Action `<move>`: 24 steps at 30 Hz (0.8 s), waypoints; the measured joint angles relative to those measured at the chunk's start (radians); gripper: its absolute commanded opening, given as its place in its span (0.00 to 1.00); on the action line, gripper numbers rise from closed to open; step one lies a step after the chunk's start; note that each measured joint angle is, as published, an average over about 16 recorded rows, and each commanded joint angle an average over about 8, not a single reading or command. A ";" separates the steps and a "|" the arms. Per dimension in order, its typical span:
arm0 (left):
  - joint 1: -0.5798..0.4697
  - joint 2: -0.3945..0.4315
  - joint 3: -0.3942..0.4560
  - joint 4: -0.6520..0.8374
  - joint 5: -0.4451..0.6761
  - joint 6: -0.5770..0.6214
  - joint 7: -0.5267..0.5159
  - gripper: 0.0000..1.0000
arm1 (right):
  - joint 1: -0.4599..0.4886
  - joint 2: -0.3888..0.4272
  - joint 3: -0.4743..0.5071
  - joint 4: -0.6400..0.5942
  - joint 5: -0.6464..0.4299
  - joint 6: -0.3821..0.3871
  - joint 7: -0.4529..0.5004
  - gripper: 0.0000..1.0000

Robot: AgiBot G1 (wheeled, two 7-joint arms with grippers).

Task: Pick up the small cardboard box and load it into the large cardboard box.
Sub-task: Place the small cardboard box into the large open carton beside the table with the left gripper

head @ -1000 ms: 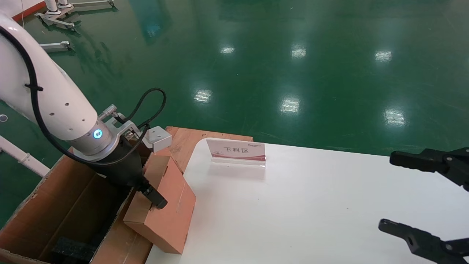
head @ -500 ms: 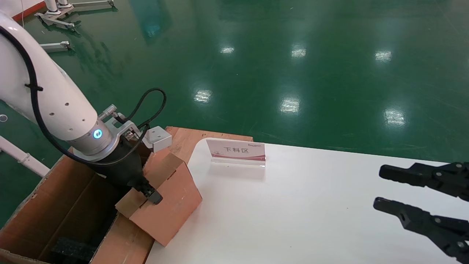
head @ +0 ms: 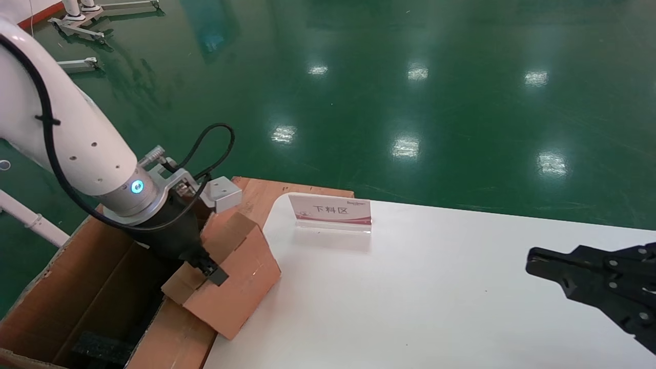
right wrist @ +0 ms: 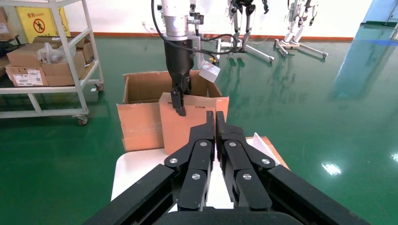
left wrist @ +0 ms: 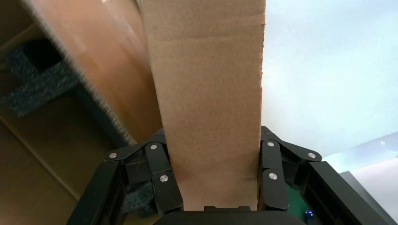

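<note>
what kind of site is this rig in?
Probably a factory floor or robotics test hall. Glossy green floor, a wheeled rack of cartons, and other robot stands parked by the far wall. The left pincer holds the small cardboard box by the large cardboard box.

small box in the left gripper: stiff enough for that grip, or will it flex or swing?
The small cardboard box looks stiff: its wall shows no buckling between the left gripper fingers. Probably light, and held tilted by two opposite sides. That off-centre hold could let it pivot, and it seems to lean on the large cardboard box flap.
</note>
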State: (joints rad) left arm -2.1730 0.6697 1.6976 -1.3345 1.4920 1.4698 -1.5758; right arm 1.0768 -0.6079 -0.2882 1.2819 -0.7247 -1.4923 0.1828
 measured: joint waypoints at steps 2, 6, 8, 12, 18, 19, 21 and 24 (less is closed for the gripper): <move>-0.015 -0.006 -0.013 0.007 -0.019 0.002 0.011 0.00 | 0.000 0.000 0.000 0.000 0.000 0.000 0.000 0.00; -0.065 -0.024 -0.049 0.023 -0.060 0.011 0.041 0.00 | 0.000 0.000 0.000 0.000 0.000 0.000 0.000 0.00; -0.098 -0.034 -0.069 0.032 -0.079 0.022 0.056 0.00 | 0.000 0.000 -0.001 0.000 0.000 0.000 0.000 0.00; -0.177 -0.052 -0.103 0.054 -0.096 0.050 0.083 0.00 | 0.000 0.000 -0.001 -0.001 0.000 0.000 0.000 0.00; -0.323 -0.071 -0.112 0.098 -0.090 0.095 0.127 0.00 | 0.001 0.000 -0.001 -0.001 0.001 0.000 -0.001 0.00; -0.348 -0.073 -0.106 0.106 -0.086 0.102 0.136 0.00 | 0.001 0.000 -0.001 -0.001 0.001 0.000 -0.001 0.00; -0.400 -0.076 -0.084 0.123 -0.079 0.114 0.155 0.00 | 0.001 0.000 -0.001 -0.001 0.001 0.000 -0.001 0.00; -0.477 -0.077 -0.031 0.148 -0.066 0.125 0.187 0.00 | 0.001 0.000 -0.002 -0.001 0.001 0.000 -0.001 0.10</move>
State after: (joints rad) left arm -2.6503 0.5930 1.6662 -1.1869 1.4260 1.5951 -1.3887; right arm 1.0774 -0.6075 -0.2898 1.2813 -0.7238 -1.4920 0.1819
